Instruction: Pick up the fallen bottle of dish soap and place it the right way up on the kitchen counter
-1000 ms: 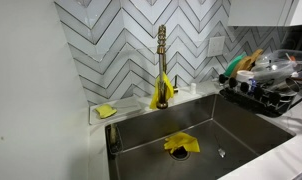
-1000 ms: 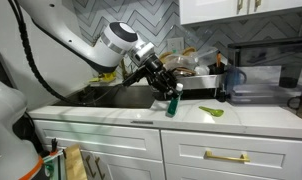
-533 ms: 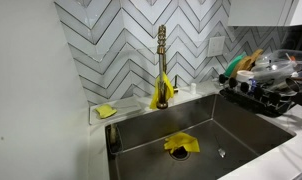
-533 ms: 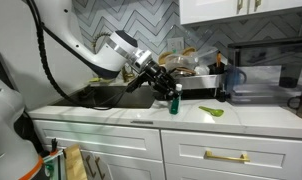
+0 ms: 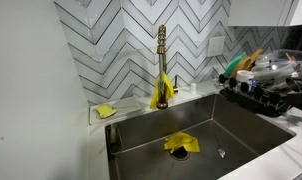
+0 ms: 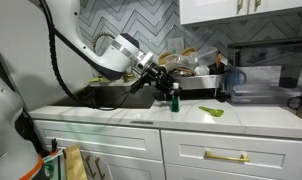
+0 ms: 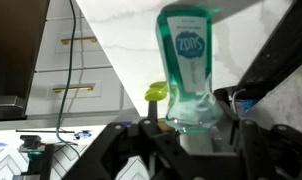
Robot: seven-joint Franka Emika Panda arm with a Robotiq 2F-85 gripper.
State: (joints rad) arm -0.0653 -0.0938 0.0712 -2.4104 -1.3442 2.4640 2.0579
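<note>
The dish soap bottle [image 6: 175,100] is clear with green liquid and stands nearly upright on the white kitchen counter [image 6: 246,117], just right of the sink. My gripper [image 6: 168,89] reaches it from the upper left and is opening at its top. In the wrist view the bottle [image 7: 191,60] fills the middle, its labelled body pointing away from the camera toward the counter [image 7: 126,60]. My gripper [image 7: 191,135] has a black finger on each side of its neck. The gripper does not show in the exterior view over the sink.
A small green object [image 6: 211,110] lies on the counter right of the bottle. A loaded dish rack [image 5: 261,85] and a dark jug [image 6: 231,82] stand behind. The steel sink [image 5: 206,125] holds a yellow cloth [image 5: 181,143]; the brass faucet [image 5: 162,65] stands at its back.
The bottle has gone from tilted to nearly upright on the counter and shifted slightly right. The arm's elbow has swung in toward the sink.
</note>
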